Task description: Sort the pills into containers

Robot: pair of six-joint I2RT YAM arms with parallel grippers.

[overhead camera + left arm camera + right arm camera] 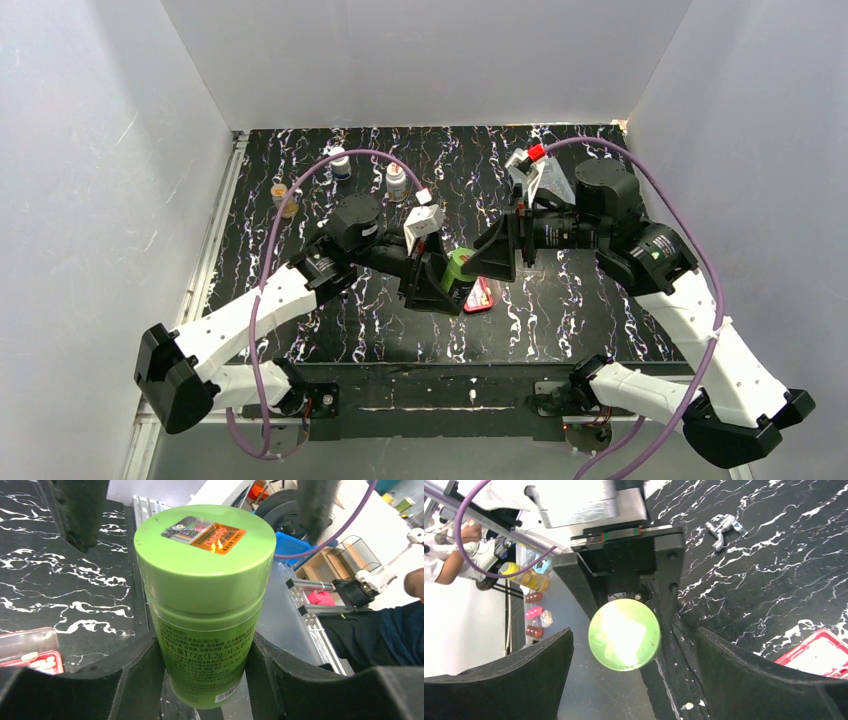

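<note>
Left claw (205,677): clamped on green bottle (205,595), lid on. Right claw (634,677): jaws wide apart, flanking the lid without contact. Red pill case (480,296): flat on bench (560,300) beside bottle; white pills (37,661) in one compartment.

You see only a corner of the red pill case (480,296) past the green bottle (457,268); both wrist views cut it off at their edges.

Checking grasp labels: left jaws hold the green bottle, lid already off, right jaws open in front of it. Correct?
No: the lid is on the green bottle, per the left wrist view. Left jaws hold it; right jaws open in front of it.
</note>
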